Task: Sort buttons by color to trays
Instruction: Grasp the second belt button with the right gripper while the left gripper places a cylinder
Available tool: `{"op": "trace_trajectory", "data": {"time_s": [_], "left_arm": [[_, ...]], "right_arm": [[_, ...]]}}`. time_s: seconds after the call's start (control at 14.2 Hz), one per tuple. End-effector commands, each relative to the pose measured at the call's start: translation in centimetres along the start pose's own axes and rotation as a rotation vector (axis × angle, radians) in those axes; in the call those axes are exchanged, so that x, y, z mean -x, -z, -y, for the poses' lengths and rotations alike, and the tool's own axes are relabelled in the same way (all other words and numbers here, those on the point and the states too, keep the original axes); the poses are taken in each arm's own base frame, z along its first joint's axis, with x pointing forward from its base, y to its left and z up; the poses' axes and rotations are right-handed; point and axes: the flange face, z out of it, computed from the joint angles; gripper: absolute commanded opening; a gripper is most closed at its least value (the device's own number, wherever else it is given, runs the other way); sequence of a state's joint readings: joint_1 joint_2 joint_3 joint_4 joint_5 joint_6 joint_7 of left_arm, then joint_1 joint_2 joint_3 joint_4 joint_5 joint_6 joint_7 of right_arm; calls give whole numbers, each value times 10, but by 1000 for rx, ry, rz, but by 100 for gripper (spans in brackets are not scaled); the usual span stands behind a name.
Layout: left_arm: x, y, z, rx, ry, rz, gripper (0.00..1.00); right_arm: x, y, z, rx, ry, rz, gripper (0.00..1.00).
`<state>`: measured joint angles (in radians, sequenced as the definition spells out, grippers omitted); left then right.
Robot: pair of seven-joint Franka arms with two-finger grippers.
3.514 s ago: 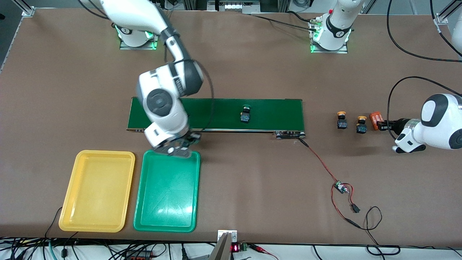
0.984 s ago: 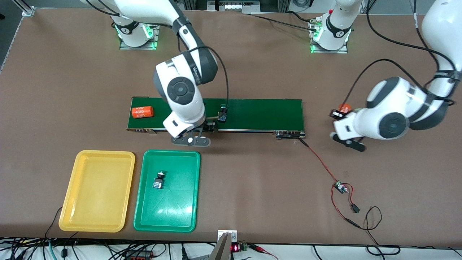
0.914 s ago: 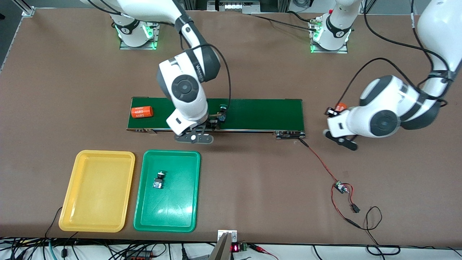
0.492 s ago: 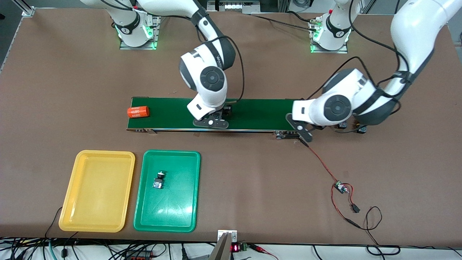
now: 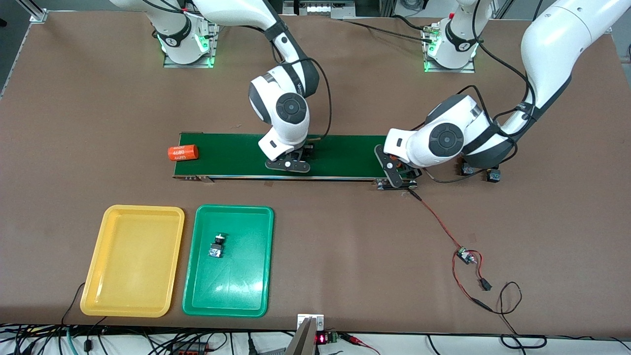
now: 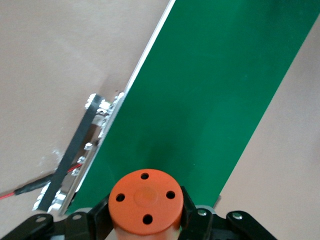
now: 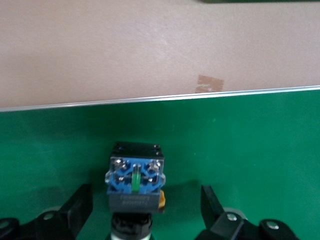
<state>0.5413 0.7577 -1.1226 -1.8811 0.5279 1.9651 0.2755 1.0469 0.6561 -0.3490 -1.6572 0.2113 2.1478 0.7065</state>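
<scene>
A button [image 7: 136, 182] with a black body and blue terminal block lies on the green belt [image 7: 250, 140]; its cap is hidden. My right gripper [image 7: 145, 212] stands open around it, both fingers clear of it, over mid-belt [image 5: 295, 160]. My left gripper [image 6: 146, 220] is shut on an orange cylinder [image 6: 146, 200] over the belt's end [image 5: 396, 170] toward the left arm. Another button [image 5: 216, 245] lies in the green tray [image 5: 236, 286]. The yellow tray [image 5: 132, 261] beside it holds nothing. Two more buttons [image 5: 467, 170] [image 5: 493, 175] stand on the table, partly hidden by the left arm.
A second orange cylinder [image 5: 182, 153] lies at the belt's end toward the right arm, half off the belt [image 5: 345, 150]. The belt's motor bracket [image 5: 394, 185] and a red-black cable with a small board [image 5: 463, 255] lie nearer the front camera.
The right gripper moved from the green tray to the belt and came down around the button. The left arm carried its orange cylinder from beside the two buttons to the belt's end. The other cylinder drifted off the belt's end.
</scene>
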Motion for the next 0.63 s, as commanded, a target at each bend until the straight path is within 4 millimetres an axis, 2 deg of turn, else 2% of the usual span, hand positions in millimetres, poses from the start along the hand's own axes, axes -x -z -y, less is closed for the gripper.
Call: {"op": "trace_trajectory", "data": {"time_s": [0.0, 0.14, 0.21, 0.28, 0.42, 0.49, 0.56], "left_arm": [[-6, -4, -14, -37, -93, 16, 22], [-3, -10, -12, -81, -170, 46, 22], [-2, -13, -14, -95, -189, 58, 22], [-2, -15, -14, -97, -194, 61, 23], [-6, -17, -20, -96, -205, 63, 35], [-8, -17, -23, -97, -211, 63, 83], [-8, -15, -23, -99, -213, 63, 100]], "right_arm": [[4, 13, -8, -18, -18, 1, 32], [-3, 33, -11, -48, -44, -16, 11], [-8, 45, -12, -66, -46, -28, 3], [-14, 54, -14, -77, -49, -37, 0], [-30, 69, -20, -102, -66, -59, 0], [-42, 79, -25, -117, -75, -75, 0], [-57, 89, -34, -130, -90, -92, 0]]}}
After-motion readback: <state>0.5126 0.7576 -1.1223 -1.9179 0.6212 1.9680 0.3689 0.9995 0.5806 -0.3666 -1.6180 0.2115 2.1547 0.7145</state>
